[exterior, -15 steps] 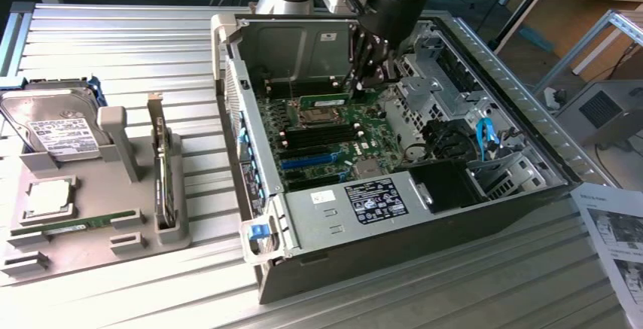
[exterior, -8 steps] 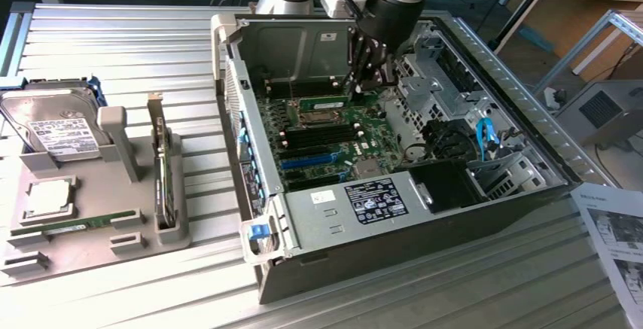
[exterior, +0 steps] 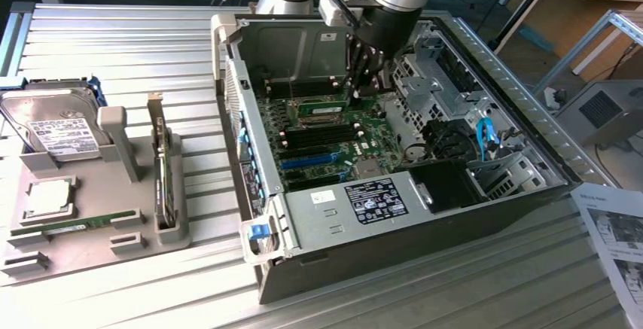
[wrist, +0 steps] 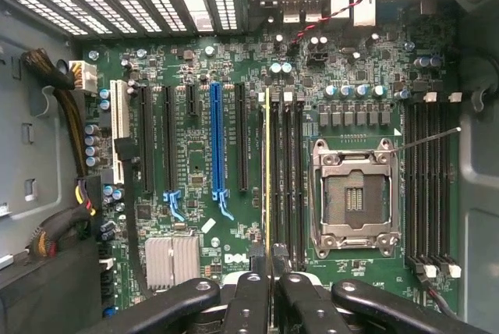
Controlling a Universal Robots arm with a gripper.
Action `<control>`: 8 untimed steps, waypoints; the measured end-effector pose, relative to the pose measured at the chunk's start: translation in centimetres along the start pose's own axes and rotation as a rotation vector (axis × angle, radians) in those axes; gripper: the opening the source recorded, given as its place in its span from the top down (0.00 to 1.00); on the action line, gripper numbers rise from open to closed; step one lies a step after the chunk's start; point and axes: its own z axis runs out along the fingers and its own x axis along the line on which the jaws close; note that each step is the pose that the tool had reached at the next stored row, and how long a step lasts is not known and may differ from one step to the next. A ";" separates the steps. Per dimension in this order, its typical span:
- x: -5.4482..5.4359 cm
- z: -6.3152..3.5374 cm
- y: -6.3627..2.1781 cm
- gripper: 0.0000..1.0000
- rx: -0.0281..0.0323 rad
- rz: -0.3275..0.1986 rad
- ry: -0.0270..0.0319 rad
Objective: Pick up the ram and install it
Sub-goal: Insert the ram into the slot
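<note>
Your gripper (exterior: 364, 86) is down inside the computer case (exterior: 327, 212), its fingers pinched together on the ram (exterior: 319, 106). It looks like you've got it near one end, with the green stick reaching out toward the exterior view's left.

From the wrist camera the ram (wrist: 267, 170) shows edge-on, a thin pale line running away from the gripper (wrist: 269, 275). It lies right alongside the black memory slots (wrist: 287, 186) next to the processor socket (wrist: 355, 193). I can't tell whether it's in a slot or just above one.

Treat it as light and stiff but brittle, I'd say: a thin board that won't flex much before it cracks, with small chips on its faces. The flat faces near the top edge look like the place to hold, well clear of the contact edge. An off-centre grip like this could let the far end tip.

Room is tight. The neighbouring slots sit just beside it, and a black card slot (wrist: 242, 139) flanks the other side. The metal drive cage (exterior: 432, 80) stands close to your fingers. Above, the case is open.
</note>
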 end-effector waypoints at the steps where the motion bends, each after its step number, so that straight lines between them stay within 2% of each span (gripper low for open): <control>1: 0.0 0.08 0.00 0.88 0.0000 0.000 0.0000; 8: 0.0 0.81 -0.01 0.88 0.0000 0.000 0.0000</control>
